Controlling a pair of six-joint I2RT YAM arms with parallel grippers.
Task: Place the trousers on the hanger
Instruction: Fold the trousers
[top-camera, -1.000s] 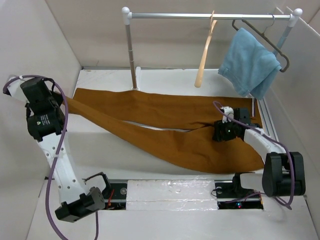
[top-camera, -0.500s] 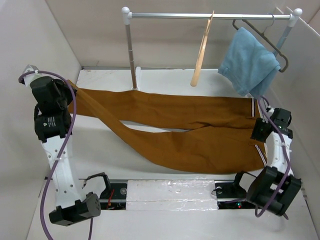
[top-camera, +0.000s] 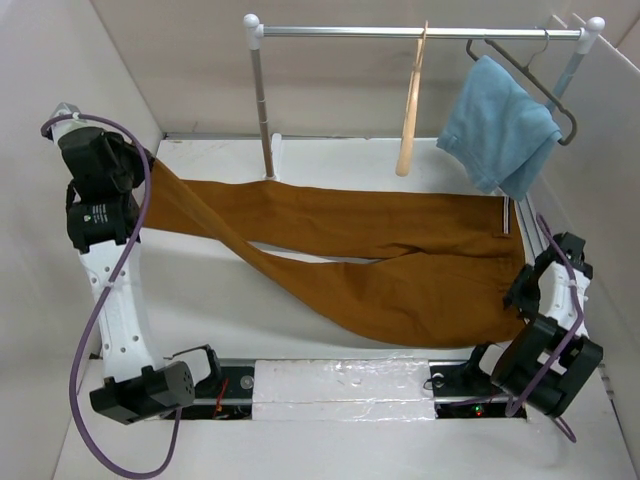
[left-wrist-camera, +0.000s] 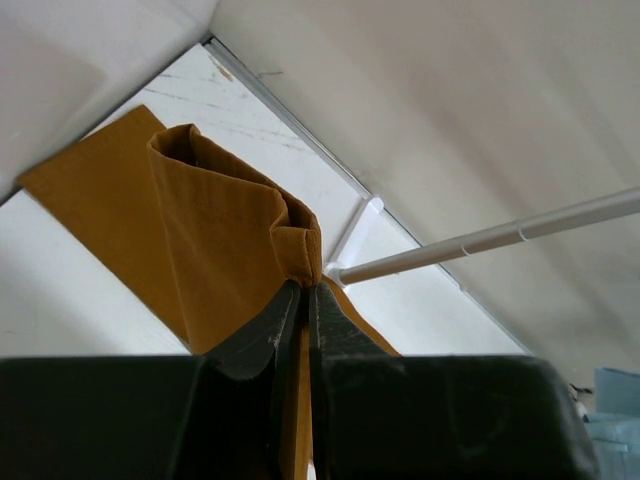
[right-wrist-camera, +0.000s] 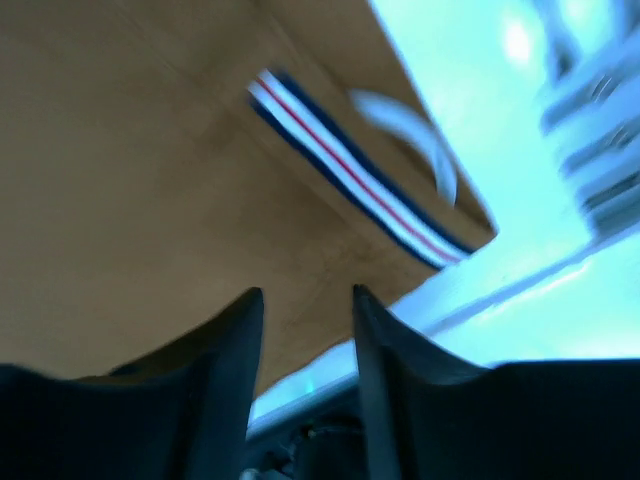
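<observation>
Left wrist view: the left gripper (left-wrist-camera: 305, 292) is clamped on a folded leg hem of the trousers (left-wrist-camera: 215, 230), held raised. The right gripper (right-wrist-camera: 306, 300), jaws parted and empty, hovers over the striped waistband (right-wrist-camera: 350, 170). The hanger (top-camera: 411, 100) hangs on the rail (top-camera: 340, 32).

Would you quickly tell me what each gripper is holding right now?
Left gripper: closed, pinching a leg end of the trousers.
Right gripper: open, holding nothing.

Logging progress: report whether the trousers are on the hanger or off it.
Off. The trousers lie spread on the table, one leg end pinched in the left gripper; the hanger hangs bare on the rail.
</observation>
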